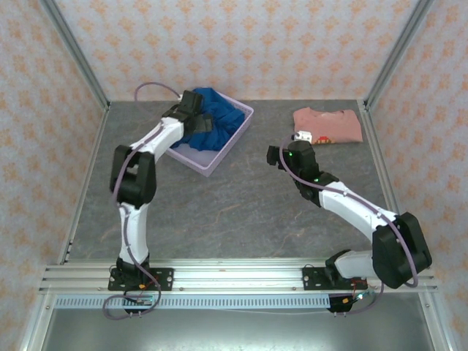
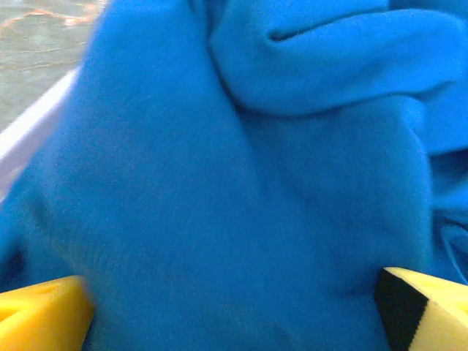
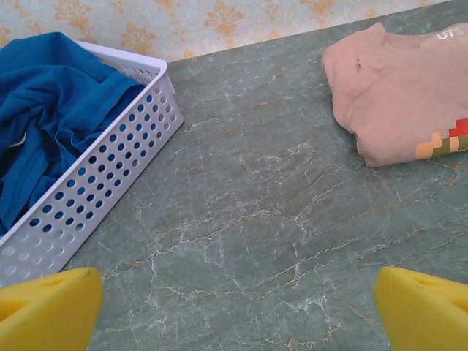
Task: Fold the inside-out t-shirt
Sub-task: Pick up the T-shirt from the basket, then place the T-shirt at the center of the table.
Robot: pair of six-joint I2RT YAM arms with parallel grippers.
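Blue inside-out t-shirt bunched in the basket, the left hand spread open astride a fold, the right hand open above the counter: a shallow pinch may slip, or a deep one drag the basket.

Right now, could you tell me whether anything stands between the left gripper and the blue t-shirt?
Nothing visible does: the open left gripper is close over the blue t-shirt, which lies bunched in the perforated basket.

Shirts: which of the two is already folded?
The salmon-pink shirt, lying flat on the table at far right. The blue t-shirt sits crumpled in the perforated basket.
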